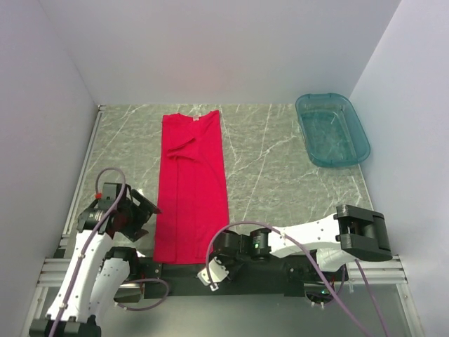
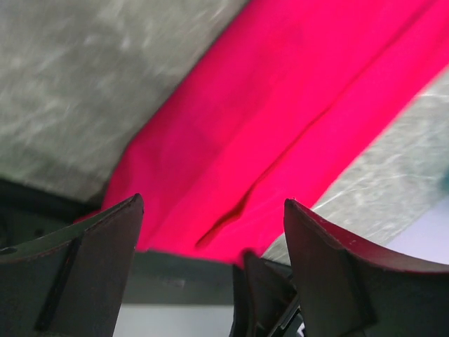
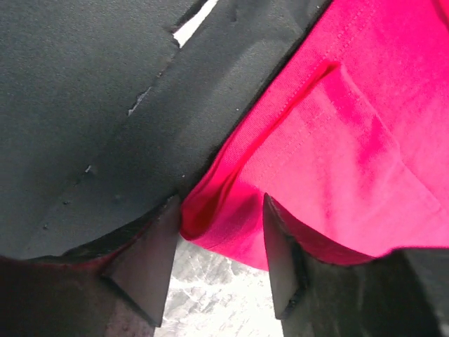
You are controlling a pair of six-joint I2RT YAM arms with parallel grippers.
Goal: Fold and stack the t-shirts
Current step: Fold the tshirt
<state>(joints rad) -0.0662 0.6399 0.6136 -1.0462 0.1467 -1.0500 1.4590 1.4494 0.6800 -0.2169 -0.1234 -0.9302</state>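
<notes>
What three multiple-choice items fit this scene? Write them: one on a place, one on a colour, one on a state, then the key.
1. Where on the marbled table does the teal plastic bin sit?
A. far right corner
B. near left corner
C. middle of the table

2. What colour is the t-shirt?
A. blue
B. red
C. white

3. How is the left gripper?
A. shut on the t-shirt
B. open, gripping nothing
C. out of view

Key:
1 A, the top view shows it where the far and right walls meet.
2 B, the long folded strip is bright red in every view.
3 B, its wrist view shows the fingers spread wide, with the cloth lying beyond them.
</notes>
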